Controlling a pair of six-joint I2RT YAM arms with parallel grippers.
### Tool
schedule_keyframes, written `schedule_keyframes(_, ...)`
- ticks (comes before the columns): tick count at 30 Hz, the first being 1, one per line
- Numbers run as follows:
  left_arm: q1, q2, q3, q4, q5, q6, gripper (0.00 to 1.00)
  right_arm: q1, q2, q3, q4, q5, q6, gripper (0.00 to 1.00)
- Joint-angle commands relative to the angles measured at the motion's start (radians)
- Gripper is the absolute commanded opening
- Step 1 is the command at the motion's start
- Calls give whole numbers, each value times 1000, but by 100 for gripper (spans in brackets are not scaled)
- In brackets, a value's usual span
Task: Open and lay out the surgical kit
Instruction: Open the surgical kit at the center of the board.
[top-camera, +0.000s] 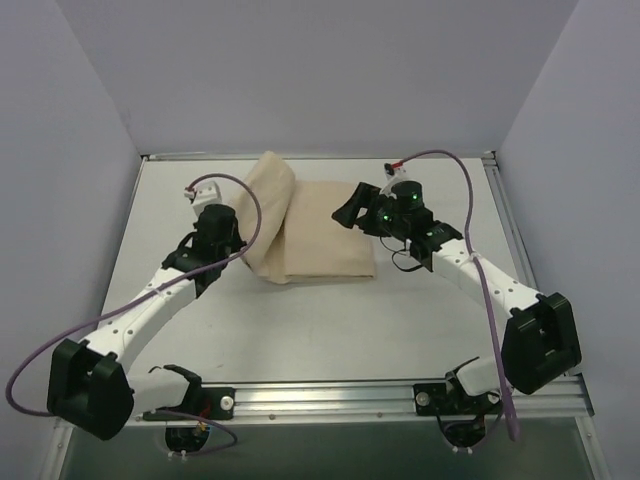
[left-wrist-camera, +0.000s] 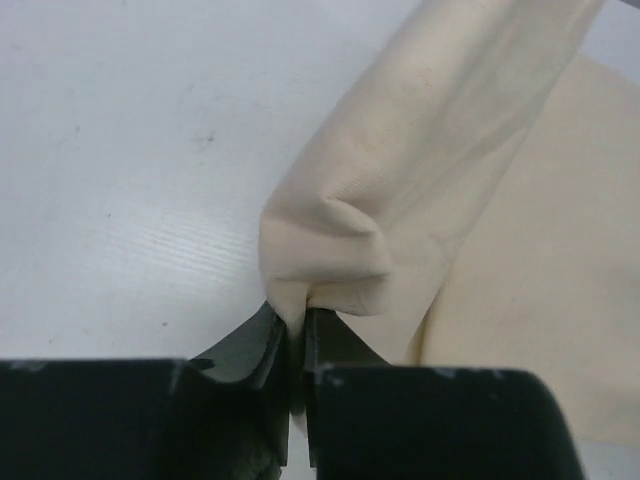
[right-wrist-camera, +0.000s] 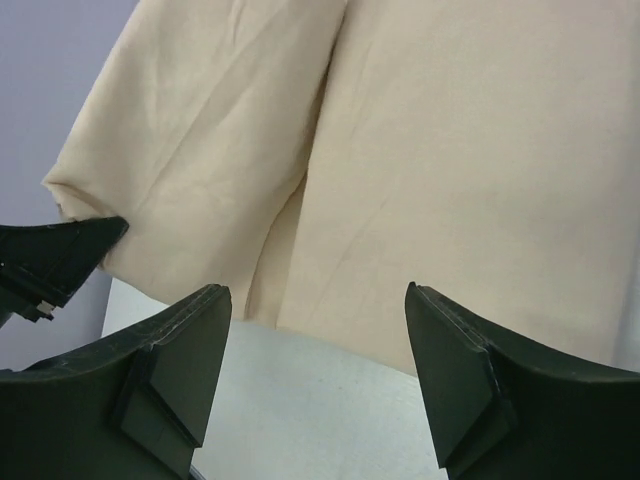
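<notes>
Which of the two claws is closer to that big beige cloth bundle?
Left. The left claw is pinched shut on a raised fold of the large beige cloth wrap, touching it. The right claw hangs open by the wrap's right side, gripping nothing.

A plain, unpatterned beige is shown by the cloth (top-camera: 325, 240) at frame centre. The table (top-camera: 330, 320) is seen as white. The left arm (top-camera: 150, 300) and right arm (top-camera: 460, 262) are finished white with black joints. A purple cable and a red connector are seen right of centre.
</notes>
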Motion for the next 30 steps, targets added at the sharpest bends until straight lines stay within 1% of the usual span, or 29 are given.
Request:
schedule_keyframes(1,75,-95,-48,-113,-1,-156,12,98,81,102,-48,2,-143,70)
schedule_keyframes(2,89,-115,-86,-125,2,-176,16,122,125,124,-62,22,-156,69)
schedule_keyframes(3,104,-130,-105,-125,9,-192,24,144,147,144,-74,51,-166,68)
schedule_keyframes(4,119,-155,-122,-127,29,-227,49,188,166,178,-76,67,-189,68)
schedule_keyframes(5,156,-163,-137,-122,49,-241,57,213,208,193,-78,82,-196,68)
schedule_keyframes(7,182,-170,-168,-107,113,-248,75,256,248,230,-94,146,-218,71)
schedule_keyframes(8,194,-166,-169,-107,123,-245,82,299,289,270,-104,175,-229,74)
schedule_keyframes(9,196,-163,-162,-115,123,-244,94,320,311,290,-128,206,-237,78)
schedule_keyframes(10,198,-151,-156,-128,117,-241,94,340,353,311,-145,275,-251,80)
schedule_keyframes(12,207,-138,-140,-151,118,-227,94,400,395,374,-198,365,-260,82)
schedule_keyframes(13,208,-129,-127,-159,123,-215,94,418,438,397,-208,408,-262,82)
schedule_keyframes(14,208,-127,-122,-176,126,-216,94,435,456,419,-249,488,-268,82)
schedule_keyframes(16,211,-135,-123,-187,135,-225,94,483,495,472,-294,559,-274,80)
schedule_keyframes(17,211,-144,-133,-170,146,-227,94,497,534,491,-314,634,-272,80)
schedule_keyframes(19,213,-169,-154,-150,181,-230,94,530,578,558,-380,695,-268,77)
schedule_keyframes(20,213,-176,-172,-133,189,-233,94,540,625,583,-403,726,-268,76)
schedule_keyframes(21,214,-181,-180,-130,196,-236,94,550,648,607,-444,777,-263,74)
schedule_keyframes(23,219,-186,-195,-125,199,-247,94,573,702,667,-478,830,-257,72)
schedule_keyframes(24,219,-186,-197,-124,201,-250,94,580,716,681,-502,869,-255,67)
schedule_keyframes(27,222,-169,-197,-118,219,-255,95,593,765,735,-556,920,-239,60)
schedule_keyframes(29,222,-149,-194,-113,233,-259,95,603,791,761,-572,959,-236,59)
schedule_keyframes(30,222,-141,-192,-109,238,-261,95,607,797,765,-582,972,-236,56)
